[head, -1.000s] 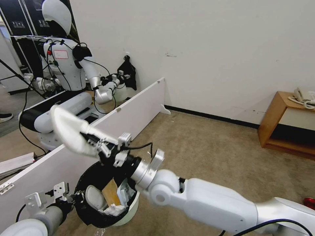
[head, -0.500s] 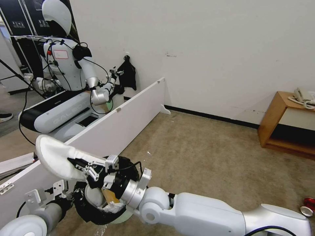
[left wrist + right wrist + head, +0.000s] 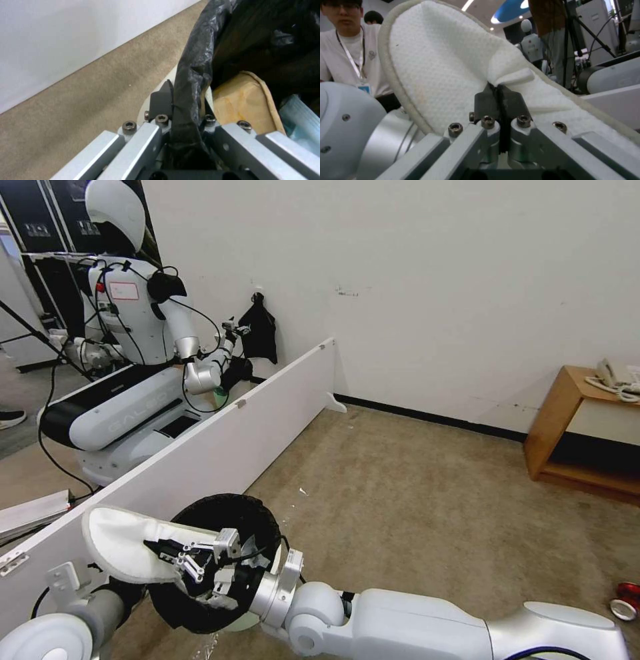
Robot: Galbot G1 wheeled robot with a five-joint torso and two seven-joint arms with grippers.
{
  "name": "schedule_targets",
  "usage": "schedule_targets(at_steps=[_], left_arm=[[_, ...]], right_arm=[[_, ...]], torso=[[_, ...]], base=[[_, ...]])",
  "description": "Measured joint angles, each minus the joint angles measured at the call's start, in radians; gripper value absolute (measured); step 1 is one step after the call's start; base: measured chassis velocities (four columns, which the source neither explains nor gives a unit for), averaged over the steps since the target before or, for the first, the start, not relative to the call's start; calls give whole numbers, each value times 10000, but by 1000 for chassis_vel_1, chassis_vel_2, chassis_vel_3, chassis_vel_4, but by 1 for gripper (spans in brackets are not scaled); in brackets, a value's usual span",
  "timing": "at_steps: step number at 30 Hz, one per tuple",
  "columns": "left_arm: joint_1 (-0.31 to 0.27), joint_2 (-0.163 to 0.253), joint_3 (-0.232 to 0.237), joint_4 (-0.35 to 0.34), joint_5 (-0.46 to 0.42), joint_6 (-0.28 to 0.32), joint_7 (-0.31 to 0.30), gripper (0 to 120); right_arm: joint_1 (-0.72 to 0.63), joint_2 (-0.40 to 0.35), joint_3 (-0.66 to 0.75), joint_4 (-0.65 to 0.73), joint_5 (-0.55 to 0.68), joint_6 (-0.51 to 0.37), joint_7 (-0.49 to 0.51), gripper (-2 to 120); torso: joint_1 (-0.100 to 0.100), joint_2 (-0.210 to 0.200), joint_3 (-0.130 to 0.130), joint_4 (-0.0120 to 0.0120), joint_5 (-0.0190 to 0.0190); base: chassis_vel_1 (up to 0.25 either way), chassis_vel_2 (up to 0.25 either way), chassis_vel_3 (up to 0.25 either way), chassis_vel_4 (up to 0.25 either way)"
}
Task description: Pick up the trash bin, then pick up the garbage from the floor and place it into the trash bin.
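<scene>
the right gripper (image 3: 175, 555) pinches a white slipper (image 3: 120, 543) by a fold of its fabric, holding it over the rim of the trash bin (image 3: 207, 513). the left gripper (image 3: 181, 117) is clamped on the bin's black-bagged rim, holding it above the carpet (image 3: 413, 493) beside the white partition board (image 3: 220, 447). brown cardboard (image 3: 246, 100) lies inside.

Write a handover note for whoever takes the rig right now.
Left gripper: shut on the trash bin rim, holding it up off the carpet.
Right gripper: shut on a white slipper, held at the bin's left rim, not released.
Done: cardboard scrap and other litter in the bin.
Left: drop the slipper in; a red can lies on the carpet, far right.
</scene>
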Motion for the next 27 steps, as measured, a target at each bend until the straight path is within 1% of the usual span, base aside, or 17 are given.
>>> schedule_targets(at_steps=[15, 24, 26, 27], left_arm=[[52, 29, -87, -68, -71, 0, -56, 1], [77, 21, -105, -83, -87, 0, -90, 1], [70, 41, -118, -86, -114, 0, -101, 1], [69, 45, -121, -86, -120, 0, -101, 1]], right_arm=[[-97, -95, 9, -68, -1, 104, -42, 0], [-225, -271, 146, -80, -37, 157, -51, 0], [-297, -460, 172, -78, -123, 152, -45, 0], [-317, -499, 184, -69, -145, 143, -45, 2]], torso=[[0, 0, 0, 0, 0], [0, 0, 0, 0, 0], [0, 0, 0, 0, 0], [0, 0, 0, 0, 0]], base=[[0, 0, 0, 0], [0, 0, 0, 0], [0, 0, 0, 0], [0, 0, 0, 0]])
